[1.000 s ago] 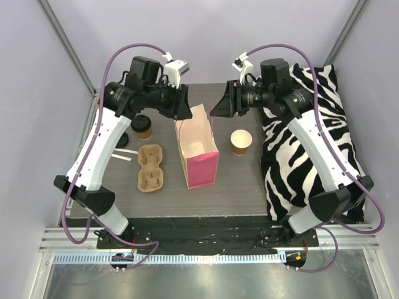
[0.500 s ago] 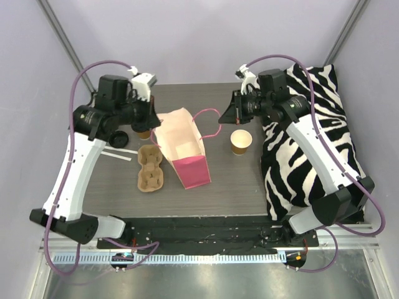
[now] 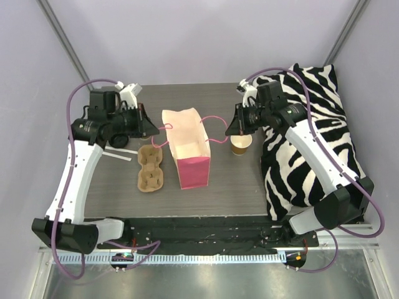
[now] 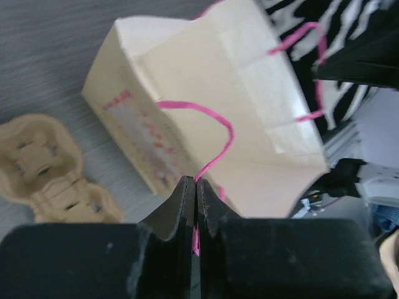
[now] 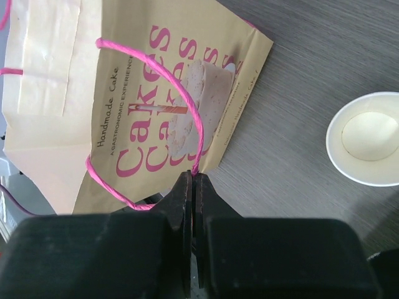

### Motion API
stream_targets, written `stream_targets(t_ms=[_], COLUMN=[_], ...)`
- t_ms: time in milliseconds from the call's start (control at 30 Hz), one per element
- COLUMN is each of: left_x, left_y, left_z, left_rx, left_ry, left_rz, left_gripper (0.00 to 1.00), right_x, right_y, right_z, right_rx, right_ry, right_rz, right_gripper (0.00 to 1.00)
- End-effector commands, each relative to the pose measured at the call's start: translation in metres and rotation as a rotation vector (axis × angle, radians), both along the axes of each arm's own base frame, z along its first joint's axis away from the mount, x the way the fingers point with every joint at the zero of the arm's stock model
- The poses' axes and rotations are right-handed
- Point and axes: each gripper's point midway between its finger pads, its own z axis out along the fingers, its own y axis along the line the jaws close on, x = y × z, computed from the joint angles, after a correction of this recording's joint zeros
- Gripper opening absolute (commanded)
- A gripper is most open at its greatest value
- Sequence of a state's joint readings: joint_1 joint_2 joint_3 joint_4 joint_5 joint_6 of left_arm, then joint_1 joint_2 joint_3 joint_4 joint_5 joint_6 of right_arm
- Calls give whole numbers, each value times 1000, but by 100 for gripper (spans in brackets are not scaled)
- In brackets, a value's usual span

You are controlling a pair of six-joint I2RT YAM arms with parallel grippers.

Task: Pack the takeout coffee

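A cream paper bag [image 3: 186,148] with pink sides and pink cord handles stands upright mid-table, its mouth spread. My left gripper [image 3: 155,128] is shut on the left handle [image 4: 215,134], the cord pinched at the fingertips [image 4: 195,182]. On the other side my right gripper [image 3: 229,128] is shut on the right handle [image 5: 168,75], with the printed side of the bag [image 5: 156,93] in front of it. An open paper coffee cup [image 3: 240,144] stands just under the right gripper, also in the right wrist view [image 5: 368,138]. A brown cup carrier [image 3: 151,168] lies left of the bag.
A zebra-print cushion [image 3: 312,143] fills the table's right side. Two white strips [image 3: 118,154] lie by the left arm. The carrier [image 4: 50,174] sits close below my left gripper. Grey walls enclose the table on three sides.
Both grippers closed on the bag's handles and drew apart, spreading the mouth. The bag tilted left, then came back upright. The lidded cup at back left is now hidden behind my left arm.
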State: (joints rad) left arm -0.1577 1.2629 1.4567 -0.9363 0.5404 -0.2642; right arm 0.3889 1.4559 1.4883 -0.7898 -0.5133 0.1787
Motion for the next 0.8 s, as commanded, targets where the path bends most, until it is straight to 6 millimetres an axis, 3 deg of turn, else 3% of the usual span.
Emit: stream_targets(t_ms=[0,133,200,300,333,433,533,767], left_x=[-22,-34,-33,-21,-14,-5,-2,-7], left_y=[-33,-38,-36,-15,-2,12,22,40], left_z=[86,105,105,98,88,66,41,4], left_rx=[-254,-327,-351,-343,-327,-349,-372,-404], left_ry=[-237,-260,-260,-246,-231,-133,-14,139], left_rz=[-162,-177,-146,31,118,253,342,459], left_gripper=[9,10,10,7,7,6,4,1], right_x=[-2,-3,-4,-5,-5,-6,-8,-13], right_y=[-5,-6,-7,-9,-10,-13,-14,-9], right_z=[18,17,18,17,17,15,15,16], right_rx=[15,15,15,9,4,-4,-2,31], right_ry=[-78,-73,-77,-78,-81,-84,-78,-67], right_rz=[-3,-5,-7,-15,-21,-29,-30,-10], right_gripper=[1,1,1,1,1,1,1,1])
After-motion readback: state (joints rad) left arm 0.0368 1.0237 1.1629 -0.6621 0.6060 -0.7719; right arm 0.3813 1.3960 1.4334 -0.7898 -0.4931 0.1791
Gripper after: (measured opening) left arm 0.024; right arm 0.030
